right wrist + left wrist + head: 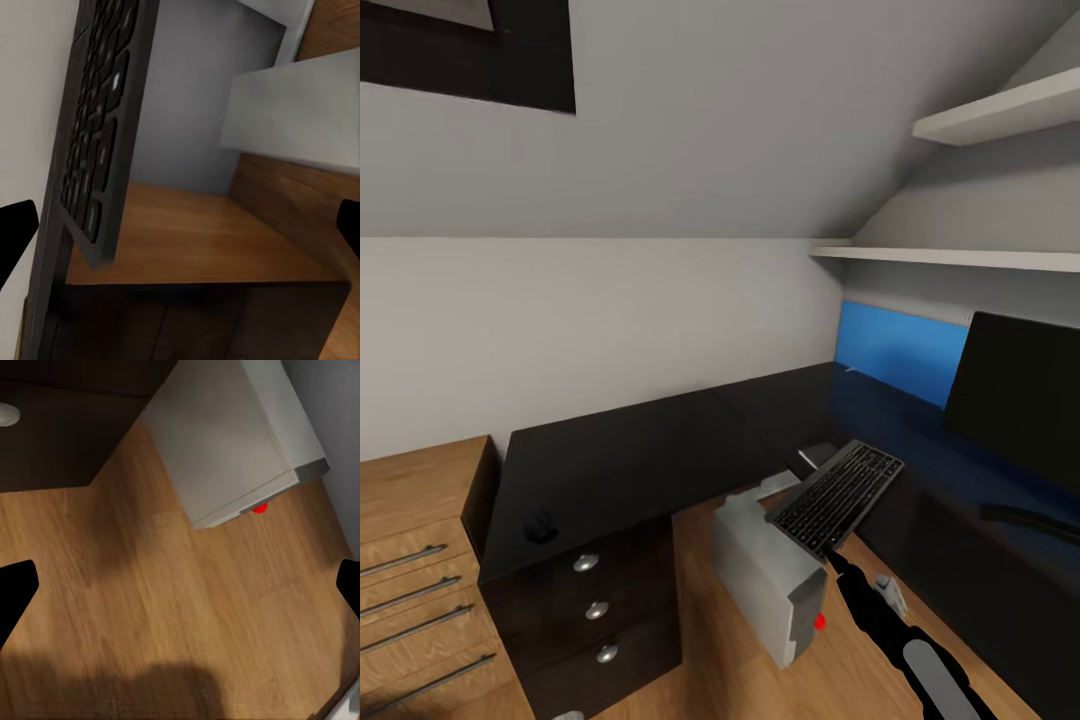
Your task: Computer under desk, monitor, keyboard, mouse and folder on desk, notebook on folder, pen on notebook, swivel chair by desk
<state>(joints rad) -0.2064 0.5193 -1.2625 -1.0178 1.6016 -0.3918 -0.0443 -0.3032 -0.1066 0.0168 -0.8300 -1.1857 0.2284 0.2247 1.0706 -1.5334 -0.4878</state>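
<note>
The right gripper [838, 560] is spread open beside a corner of the keyboard [838, 497], which is tilted above the computer [768, 575], beside the desk [630, 455]. The left gripper [180, 585] is spread open above the floor [165, 607]. The monitor [1015, 390] stands on the desk; the mouse [540, 525] lies near its drawers [595, 610].

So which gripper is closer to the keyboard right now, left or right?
Right. The right arm reaches up to the keyboard's near edge, and the right wrist view shows the keyboard close by. The left gripper hangs over bare floor near the computer.
</note>
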